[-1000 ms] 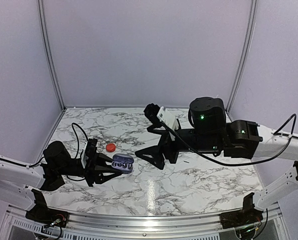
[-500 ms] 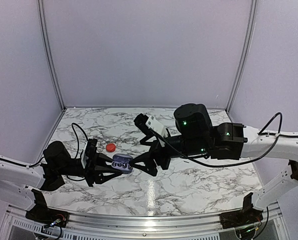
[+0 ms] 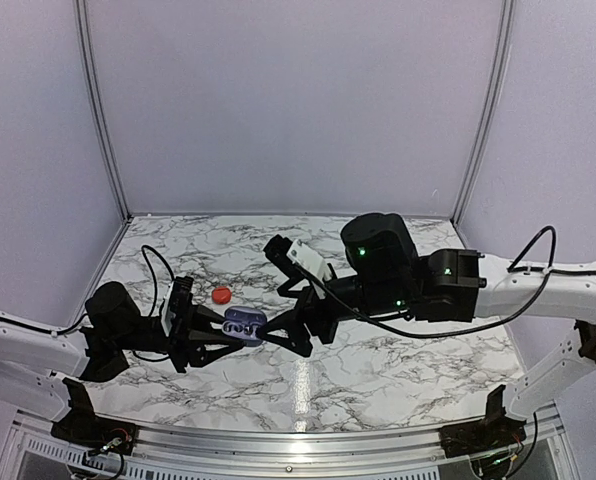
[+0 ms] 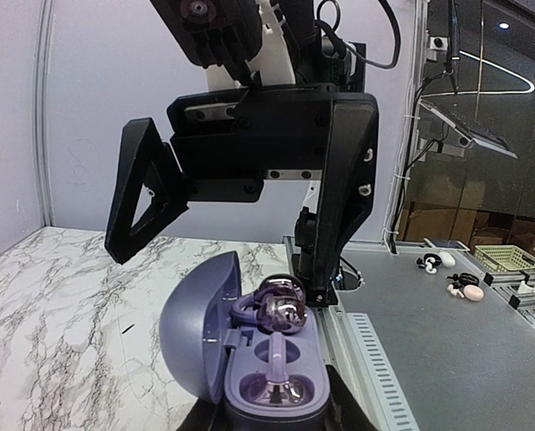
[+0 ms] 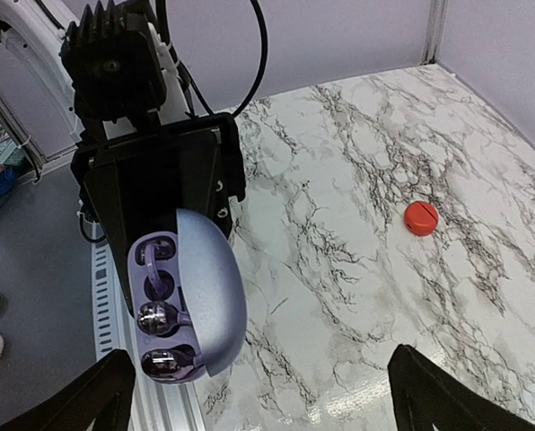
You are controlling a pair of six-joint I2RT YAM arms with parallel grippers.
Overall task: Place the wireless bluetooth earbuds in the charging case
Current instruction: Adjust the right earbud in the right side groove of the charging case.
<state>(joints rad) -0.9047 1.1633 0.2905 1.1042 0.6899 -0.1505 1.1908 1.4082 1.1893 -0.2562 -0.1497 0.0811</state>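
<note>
1. One earbud [image 4: 281, 310] sits high in the far well of the open case [image 4: 276, 395], seemingly unseated; a nudge could flick it out.
2. The left gripper [image 3: 236, 330] clamps the case; a hard push might twist it loose.
3. The right gripper [image 3: 286, 338], jaws wide, just beside, could clip the lid [image 4: 191, 328].
</note>
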